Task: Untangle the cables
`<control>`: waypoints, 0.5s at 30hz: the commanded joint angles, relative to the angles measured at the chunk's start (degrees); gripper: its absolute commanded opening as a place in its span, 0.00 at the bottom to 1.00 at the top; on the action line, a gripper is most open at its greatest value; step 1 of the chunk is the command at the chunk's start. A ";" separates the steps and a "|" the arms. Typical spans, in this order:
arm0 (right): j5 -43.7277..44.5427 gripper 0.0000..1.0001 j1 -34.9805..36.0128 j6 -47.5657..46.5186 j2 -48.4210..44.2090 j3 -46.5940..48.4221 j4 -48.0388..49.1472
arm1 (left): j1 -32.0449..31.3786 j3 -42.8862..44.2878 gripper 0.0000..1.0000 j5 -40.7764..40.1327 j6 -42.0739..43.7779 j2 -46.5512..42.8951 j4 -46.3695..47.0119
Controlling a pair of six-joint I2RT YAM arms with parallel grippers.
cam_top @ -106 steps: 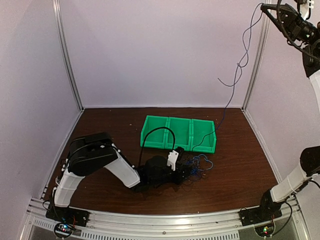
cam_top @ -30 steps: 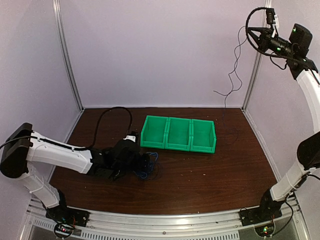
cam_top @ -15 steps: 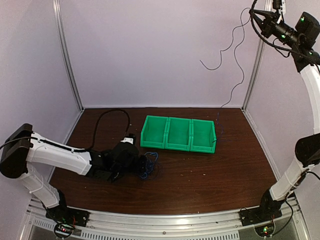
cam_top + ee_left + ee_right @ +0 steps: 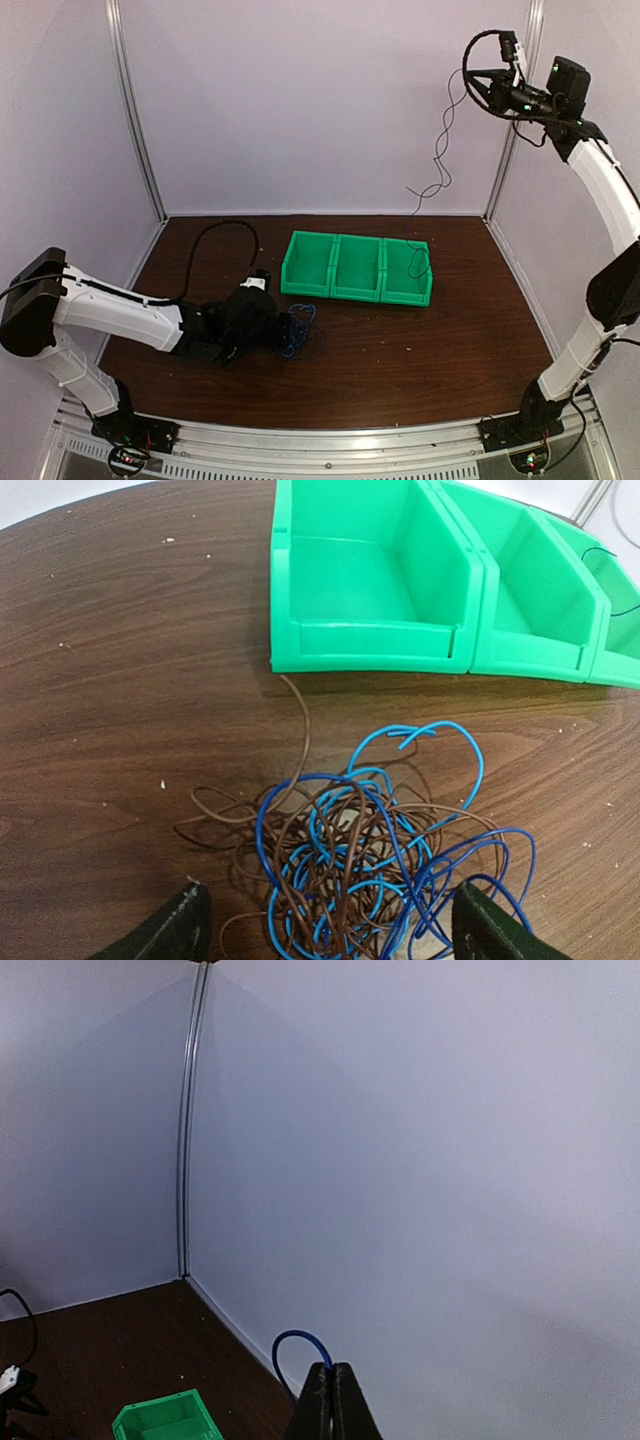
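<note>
I see the cables [image 4: 370, 860], blue and brown, bunched on the table [image 4: 110, 680] just in front of the green bins [image 4: 375, 645]. My left gripper [image 4: 328, 928] straddles the bunch, fingers spread wide. Up high, my right gripper [image 4: 332, 1400] pinches one blue cable [image 4: 297, 1344], which dangles down to the rightmost of them.

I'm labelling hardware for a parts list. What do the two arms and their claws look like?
The left arm and right arm have white tubular shells with black joints, and a black hose loops by each wrist. The left claw and right claw have plain black fingers. Small green lights glow on the right wrist.
</note>
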 commanded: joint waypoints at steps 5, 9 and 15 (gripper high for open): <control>1.45 0.00 0.91 -5.31 -0.12 -13.97 -0.22 | -0.27 -1.71 0.84 -1.69 -0.98 -1.05 0.15; 0.88 0.00 0.95 -6.24 -2.07 -20.48 -0.03 | -0.26 -1.92 0.84 -1.54 -1.15 -0.14 0.34; -0.09 0.00 1.17 -6.69 -4.74 -28.98 0.77 | -0.17 -2.64 0.84 -1.29 -1.32 0.30 1.19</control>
